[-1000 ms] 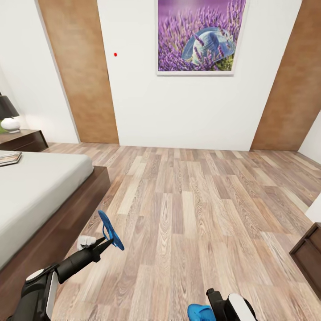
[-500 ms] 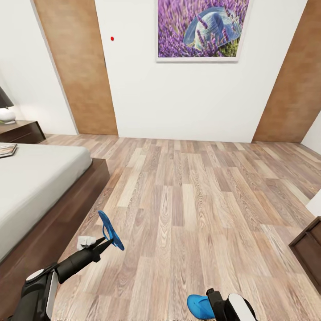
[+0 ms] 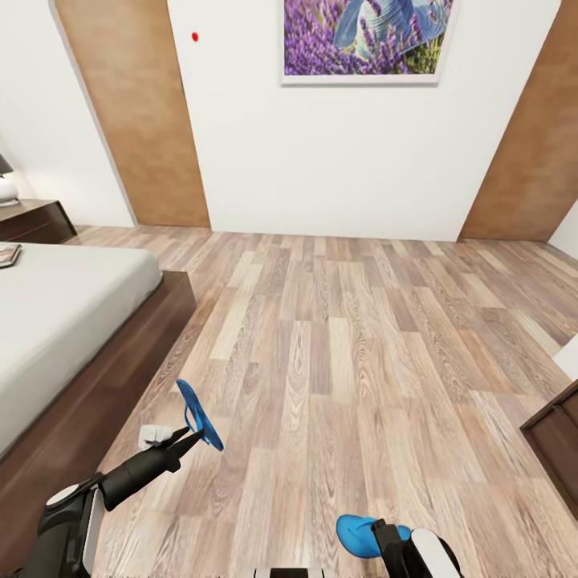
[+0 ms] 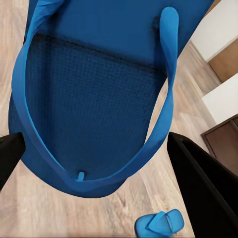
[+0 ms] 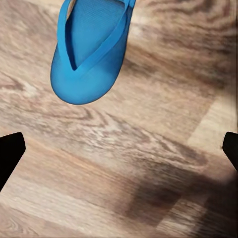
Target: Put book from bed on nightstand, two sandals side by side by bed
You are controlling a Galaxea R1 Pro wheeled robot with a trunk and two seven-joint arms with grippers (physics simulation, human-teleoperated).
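Beside the bed (image 3: 72, 321), over the plank floor (image 3: 345, 345), the left gripper (image 3: 191, 437) holds one blue sandal (image 3: 198, 415) clear of the boards, standing nearly on edge. In the left wrist view the sole (image 4: 94, 99) and strap sit between the two dark fingers (image 4: 208, 193), which stand wide apart, one on either side of the sandal. The second sandal (image 3: 359, 535) shows at the right gripper (image 3: 385, 536), low and close to the robot's body. In the right wrist view that sandal (image 5: 91, 47) lies on the floor, with the right fingers (image 5: 10, 151) spread wide at the frame's edges; they do not grip it yet.

The book (image 3: 8, 255) lies on the mattress at the far left, near the nightstand (image 3: 32, 221), which carries a lamp base (image 3: 6, 189). A framed lavender picture (image 3: 361, 40) hangs on the white wall between two brown doors (image 3: 136, 120).

Step in hand, by judgement: holding one sandal in the left gripper while the right gripper reaches for the second, still on the floor; the book is not yet dealt with. The next move calls for bringing the right gripper to the second sandal to grasp it, then lowering the left sandal flat onto the floor close to the bed frame, sole down, and setting the other just beside it, parallel and aligned.
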